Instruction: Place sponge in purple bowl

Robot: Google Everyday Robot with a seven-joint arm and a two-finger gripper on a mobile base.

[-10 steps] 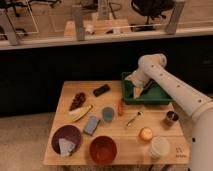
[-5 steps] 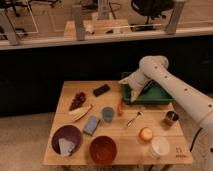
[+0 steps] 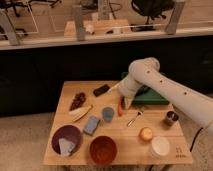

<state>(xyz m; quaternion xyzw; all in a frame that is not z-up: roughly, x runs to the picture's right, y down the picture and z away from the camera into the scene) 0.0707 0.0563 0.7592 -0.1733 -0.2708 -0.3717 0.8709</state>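
View: the one camera looks down from the front onto a wooden tabletop [image 3: 127, 142]. A white robot arm [image 3: 165, 87] reaches in from the right.
Gripper: the gripper [image 3: 124, 104] hangs over the middle of the tabletop, pointing down, at the front left corner of a green tray [image 3: 152, 97].
Jaws: they seem to stand apart, with nothing between them.
Below the gripper: a narrow red-orange stick [image 3: 120, 109] lies well below the fingertips. They do not touch it.
Sponge: the sponge [image 3: 91, 125], a small flat blue-grey block, lies on the tabletop left of centre. It is in front of and to the left of the gripper, apart from it.
Beside the sponge: a round blue-grey cup [image 3: 107, 113] stands just behind it to the right. A pale curved strip [image 3: 80, 112] lies just behind it to the left.
Purple bowl: the purple bowl [image 3: 56, 136] sits at the front left corner, just beside the sponge's near left end. A pale grey scrap [image 3: 66, 146] lies inside it.
Other bowl: an orange-brown bowl [image 3: 103, 149] sits at the front edge, right of the purple bowl.
Back left: a flat black block [image 3: 101, 90] and a dark red cluster [image 3: 77, 100].
Right half: a metal spoon [image 3: 134, 118], a small metal cup [image 3: 171, 118], an orange ball [image 3: 145, 133] and a white round tub [image 3: 160, 146].
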